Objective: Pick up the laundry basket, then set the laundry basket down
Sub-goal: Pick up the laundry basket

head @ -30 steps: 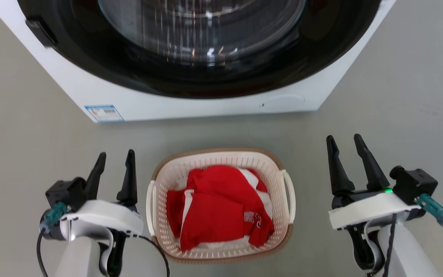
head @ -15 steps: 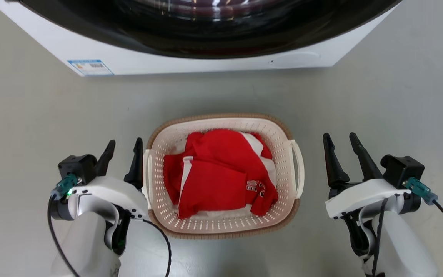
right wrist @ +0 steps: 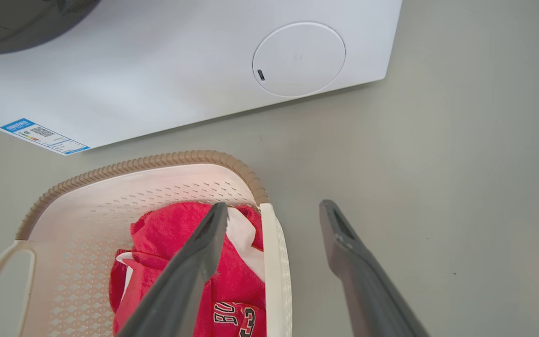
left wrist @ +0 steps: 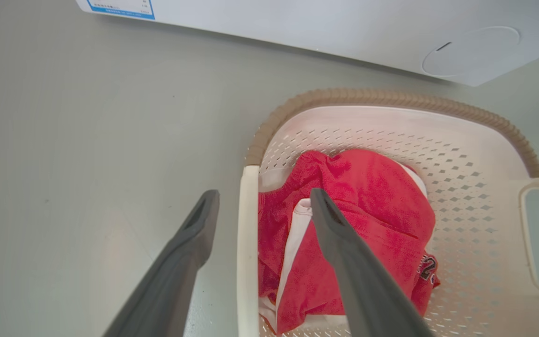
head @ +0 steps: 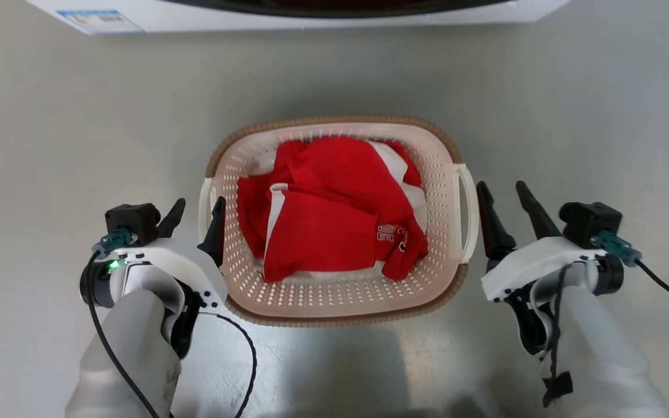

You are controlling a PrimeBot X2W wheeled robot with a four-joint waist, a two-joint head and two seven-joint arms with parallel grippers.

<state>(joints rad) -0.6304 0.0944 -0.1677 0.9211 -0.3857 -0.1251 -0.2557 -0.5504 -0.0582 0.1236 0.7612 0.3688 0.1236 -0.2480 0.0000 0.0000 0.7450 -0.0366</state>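
The laundry basket [head: 334, 293], cream-white with a tan rim, stands on the floor with red and white clothes [head: 334, 209] in it. My left gripper [head: 198, 204] is open over the basket's left handle [head: 202, 194], one finger outside and one over the inside. The left wrist view shows that handle [left wrist: 248, 224] between the fingers of the left gripper [left wrist: 264, 194]. My right gripper [head: 500, 186] is open, its inner finger close beside the right handle [head: 467, 203]. In the right wrist view that handle [right wrist: 275, 262] lies between the fingers of the right gripper [right wrist: 273, 205]. Nothing is gripped.
A white washing machine [head: 311, 14] stands just beyond the basket, its front panel [right wrist: 157, 70] a short gap from the tan rim [right wrist: 134, 164]. Grey floor [head: 50, 128] lies open to the left and right of the basket.
The head view has tilted down, so the washing machine slid up mostly out of frame. Both grippers came down to the basket's handles, the left one now over its handle. Both stayed open.
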